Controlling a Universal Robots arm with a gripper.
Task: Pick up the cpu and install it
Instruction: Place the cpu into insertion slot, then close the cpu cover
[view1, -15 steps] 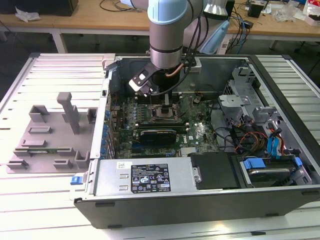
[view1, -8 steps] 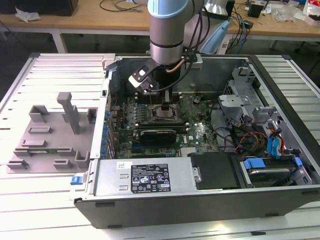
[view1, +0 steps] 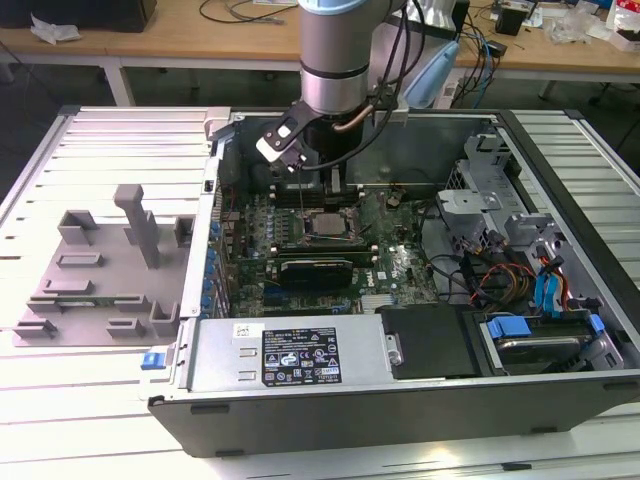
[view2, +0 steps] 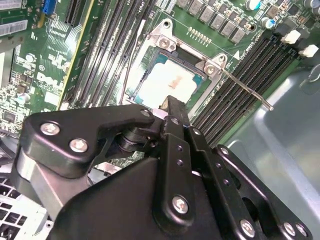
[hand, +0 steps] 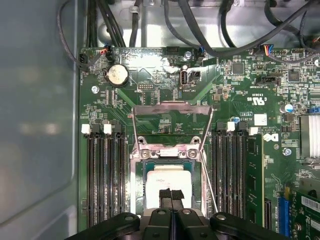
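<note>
The cpu (hand: 167, 181) lies flat in its socket on the motherboard (hand: 240, 100), in the far half of the open computer case (view1: 400, 390). The socket's load plate (hand: 170, 117) is swung up. The hand (hand: 171, 196) hangs just over the cpu, narrow, fingers pressed together and holding nothing. It may be touching the chip.

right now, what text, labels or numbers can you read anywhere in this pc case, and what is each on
None can be quoted reliably.
Black label on the power supply: white print, too small to read.
White sticker beside it: too small to read.
Motherboard silkscreen: tiny and blurred, unreadable.
cpu: glare on the top plate, no marking legible.
</note>
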